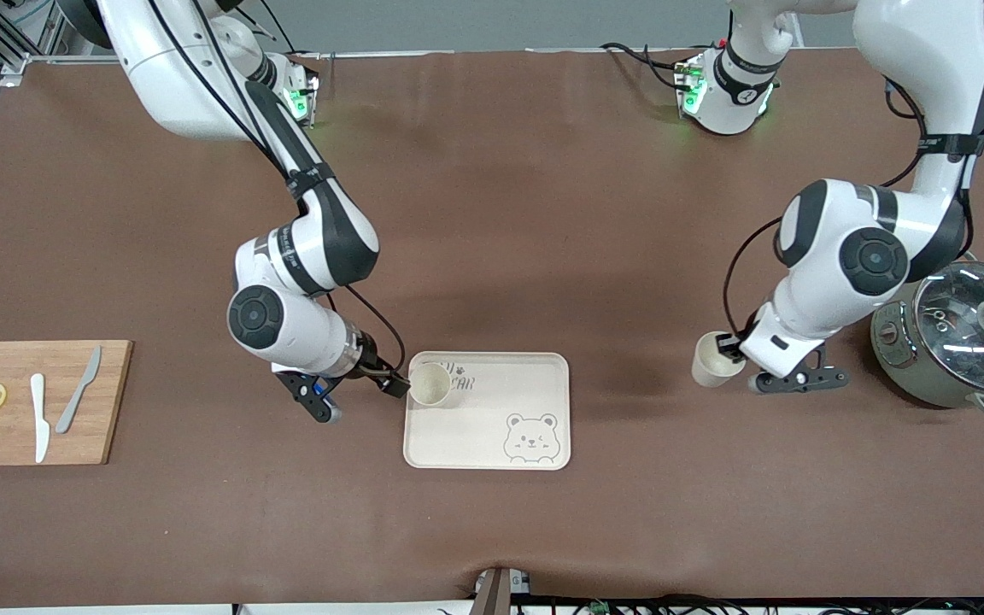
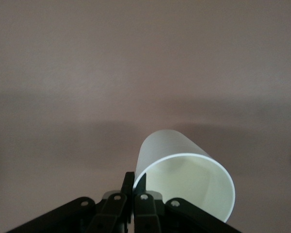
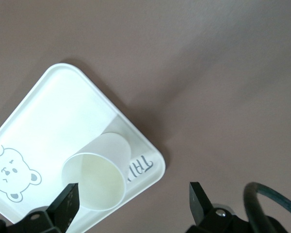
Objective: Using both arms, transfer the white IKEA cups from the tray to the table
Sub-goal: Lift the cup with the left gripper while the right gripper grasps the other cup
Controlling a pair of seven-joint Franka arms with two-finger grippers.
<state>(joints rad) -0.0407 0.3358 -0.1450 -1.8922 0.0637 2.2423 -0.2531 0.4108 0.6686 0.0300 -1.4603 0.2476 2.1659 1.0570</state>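
Note:
One white cup (image 1: 430, 384) stands upright in the corner of the cream bear tray (image 1: 492, 410) that lies toward the right arm's end and farthest from the front camera. My right gripper (image 1: 389, 382) hangs just beside that cup, open, gripping nothing. In the right wrist view one fingertip (image 3: 68, 200) shows at the rim of the cup (image 3: 94, 182), and the gripper's middle (image 3: 133, 201) is over the tray's edge (image 3: 48, 111). My left gripper (image 1: 729, 346) is shut on the rim of a second white cup (image 1: 712, 360), held tilted over the table between tray and pot. The left wrist view shows this gripper (image 2: 134, 182) pinching the cup (image 2: 184, 179), one finger inside and one outside.
A grey-green pot with a glass lid (image 1: 962, 342) sits at the left arm's end, close to the left arm's elbow. A wooden cutting board (image 1: 35, 401) with lemon slices and two knives lies at the right arm's end. Brown table surface spreads around the tray.

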